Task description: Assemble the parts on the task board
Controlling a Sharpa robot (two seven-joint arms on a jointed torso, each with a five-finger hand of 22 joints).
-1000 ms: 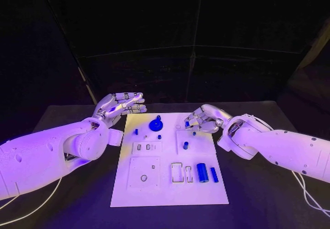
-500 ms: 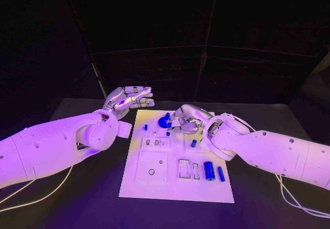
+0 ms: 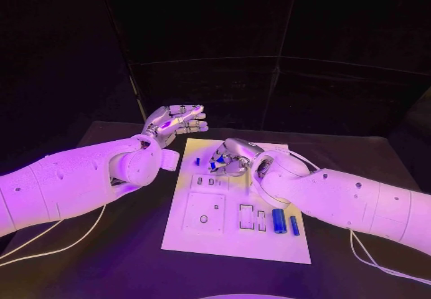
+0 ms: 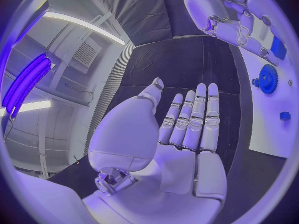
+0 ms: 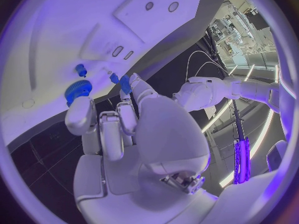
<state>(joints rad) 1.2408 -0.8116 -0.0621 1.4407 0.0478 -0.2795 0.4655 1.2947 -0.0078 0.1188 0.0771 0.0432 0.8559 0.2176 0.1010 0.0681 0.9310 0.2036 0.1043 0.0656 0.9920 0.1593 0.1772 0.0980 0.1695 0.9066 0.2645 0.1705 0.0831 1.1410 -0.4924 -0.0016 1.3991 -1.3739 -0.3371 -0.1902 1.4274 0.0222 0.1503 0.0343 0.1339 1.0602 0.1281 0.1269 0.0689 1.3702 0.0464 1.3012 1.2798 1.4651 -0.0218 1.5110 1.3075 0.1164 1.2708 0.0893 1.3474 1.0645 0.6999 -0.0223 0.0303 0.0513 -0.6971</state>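
Note:
The white task board (image 3: 233,240) lies in the middle of the table. My right hand (image 3: 233,158) hovers over its far end and pinches a small blue part (image 5: 124,83) at its fingertips, close to the blue gear (image 5: 77,90) that stands on the board. That gear (image 4: 268,78) and the right hand (image 4: 231,16) also appear in the left wrist view. My left hand (image 3: 180,123) is raised off the board's far left corner, fingers spread, holding nothing. A thick blue cylinder (image 3: 278,220) and a thinner one (image 3: 294,225) lie at the board's near right.
A small blue peg (image 3: 197,161) stands near the board's far left edge. Raised white blocks with slots and holes (image 3: 205,213) take up the board's middle. White cables (image 3: 54,246) trail over the black table on both sides.
My right hand has moved left across the board's far end to the blue gear, carrying the small blue part. The left hand stays raised and spread. The camera has shifted.

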